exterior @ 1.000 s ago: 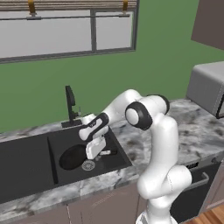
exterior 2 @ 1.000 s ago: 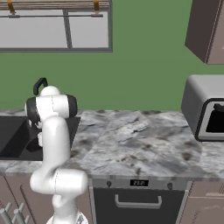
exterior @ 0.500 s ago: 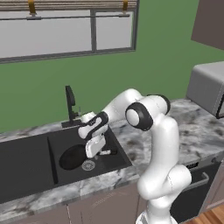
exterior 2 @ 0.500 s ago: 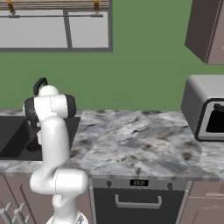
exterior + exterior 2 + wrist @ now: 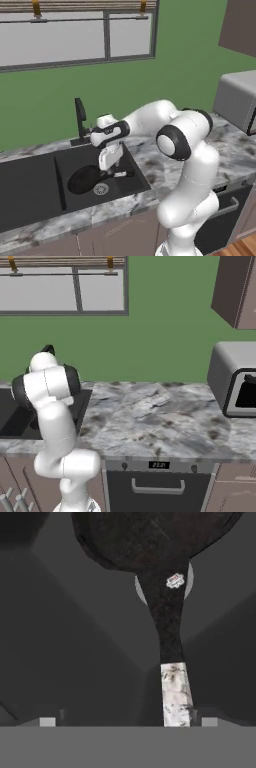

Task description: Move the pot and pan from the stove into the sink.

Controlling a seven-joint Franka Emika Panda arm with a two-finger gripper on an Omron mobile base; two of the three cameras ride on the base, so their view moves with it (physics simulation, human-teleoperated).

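The pan (image 5: 84, 179), a round, shallow matte-black vessel with a long thin handle ending in a mottled silver tip, lies inside the sink (image 5: 35, 187), partly over the round silver drain (image 5: 101, 189). This half of the task appears done; the pot is judged still to be moved. The gripper (image 5: 111, 159) hangs just above the handle with its jaws spread wide, gripping nothing. The sink is a dark charcoal rectangular basin set in a veined grey marble counter (image 5: 150, 416), beneath a slim black faucet (image 5: 80, 115).
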